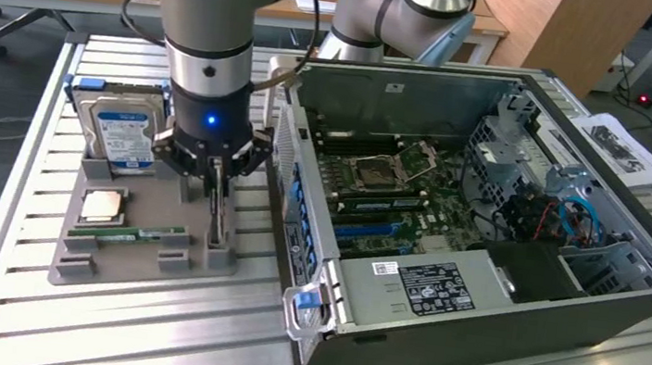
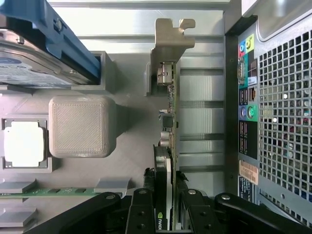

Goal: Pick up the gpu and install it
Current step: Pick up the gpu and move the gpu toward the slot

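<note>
The gpu (image 2: 168, 92) stands on edge in a slot of the grey parts holder (image 1: 123, 265), its silver bracket (image 2: 168, 44) at one end. In the exterior view the gpu (image 1: 218, 221) is a thin dark card just to the left of the open computer case (image 1: 500, 288). My gripper (image 2: 165, 214) has come straight down over it, and its black fingers (image 2: 141, 209) press both faces of the card near the fan. The gripper (image 1: 217, 179) is shut on the gpu, which still sits in the holder.
On the same holder are a hard drive (image 1: 123, 130) with a blue-white label, a CPU (image 1: 102, 204) and a green RAM stick (image 1: 126, 235). The case lies on its side with the motherboard (image 1: 381, 189) exposed. Its perforated rear panel (image 2: 285, 122) is close beside the card.
</note>
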`<state>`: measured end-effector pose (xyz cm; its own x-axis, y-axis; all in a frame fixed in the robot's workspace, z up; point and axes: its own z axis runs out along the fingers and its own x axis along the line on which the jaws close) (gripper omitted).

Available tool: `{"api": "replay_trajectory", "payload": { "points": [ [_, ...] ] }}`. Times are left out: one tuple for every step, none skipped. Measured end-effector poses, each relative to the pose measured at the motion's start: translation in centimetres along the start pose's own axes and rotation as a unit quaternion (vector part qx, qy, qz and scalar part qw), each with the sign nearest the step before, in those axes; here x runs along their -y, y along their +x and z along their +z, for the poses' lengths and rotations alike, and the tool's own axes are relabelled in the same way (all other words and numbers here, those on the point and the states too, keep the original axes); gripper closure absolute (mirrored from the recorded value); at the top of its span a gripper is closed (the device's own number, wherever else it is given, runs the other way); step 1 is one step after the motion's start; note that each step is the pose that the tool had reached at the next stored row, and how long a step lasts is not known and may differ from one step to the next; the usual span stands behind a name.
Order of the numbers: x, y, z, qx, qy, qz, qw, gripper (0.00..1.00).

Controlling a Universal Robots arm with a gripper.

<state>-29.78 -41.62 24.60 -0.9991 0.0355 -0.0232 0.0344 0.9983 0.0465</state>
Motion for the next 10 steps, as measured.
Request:
{"api": "replay_trajectory", "payload": {
  "points": [
    [0.0, 0.0, -0.08, 0.0, 0.0, 0.0, 1.0, 0.73],
    [-0.01, 0.0, -0.19, 0.0, 0.0, 0.0, 1.0, 0.73],
    [-0.01, 0.0, -0.33, 0.0, 0.0, 0.0, 1.0, 0.73],
    [-0.02, 0.0, -0.49, 0.0, 0.0, 0.0, 1.0, 0.73],
    [-0.03, 0.0, -0.66, 0.0, 0.0, 0.0, 1.0, 0.73],
    [-0.04, 0.0, -0.84, 0.0, 0.0, 0.0, 1.0, 0.73],
    [-0.05, 0.0, -1.04, 0.0, 0.0, 0.0, 1.0, 0.73],
    [-0.06, 0.0, -1.22, 0.0, 0.0, 0.0, 1.0, 0.73],
    [-0.06, 0.0, -1.41, 0.0, 0.0, 0.0, 1.0, 0.73],
    [-0.07, 0.0, -1.61, 0.0, 0.0, 0.0, 1.0, 0.73]
  ]
}}
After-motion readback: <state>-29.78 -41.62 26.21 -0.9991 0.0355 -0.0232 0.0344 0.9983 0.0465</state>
